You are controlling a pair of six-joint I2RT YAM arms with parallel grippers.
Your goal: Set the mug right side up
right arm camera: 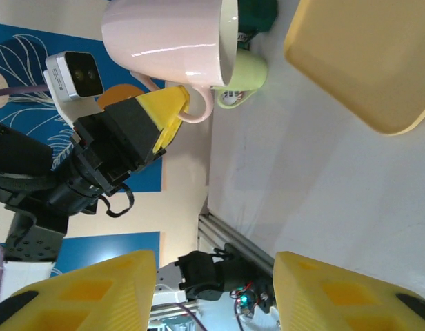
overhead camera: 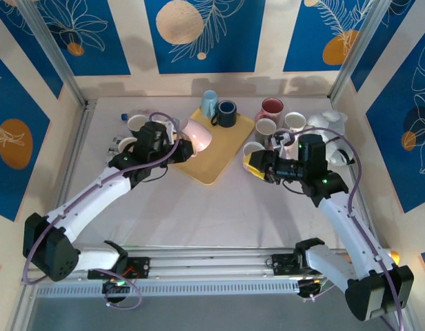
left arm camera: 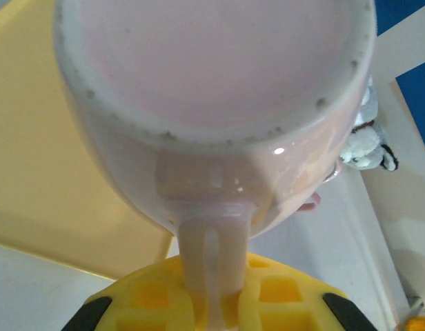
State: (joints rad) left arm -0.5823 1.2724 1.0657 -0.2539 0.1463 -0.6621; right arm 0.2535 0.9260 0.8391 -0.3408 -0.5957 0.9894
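Observation:
The pale pink mug (overhead camera: pixel 196 134) hangs tilted on its side above the left corner of the yellow tray (overhead camera: pixel 216 162). My left gripper (overhead camera: pixel 178 149) is shut on its handle. In the left wrist view the mug (left arm camera: pixel 212 103) looms close, and its handle runs down between the yellow fingers of the left gripper (left arm camera: pixel 212 303). The right wrist view shows the mug (right arm camera: pixel 164 41) lying sideways in the air, with the left gripper's fingers (right arm camera: pixel 167 114) pinching the handle. My right gripper (overhead camera: pixel 259 165) stands open to the right of the tray with nothing between its fingers (right arm camera: pixel 81 293).
A light blue mug (overhead camera: pixel 209 103) and a dark blue mug (overhead camera: pixel 226 114) stand at the tray's far end. A red mug (overhead camera: pixel 272 108) and several white mugs (overhead camera: pixel 295 122) crowd the back right. Green mugs (overhead camera: pixel 138 124) sit behind my left gripper.

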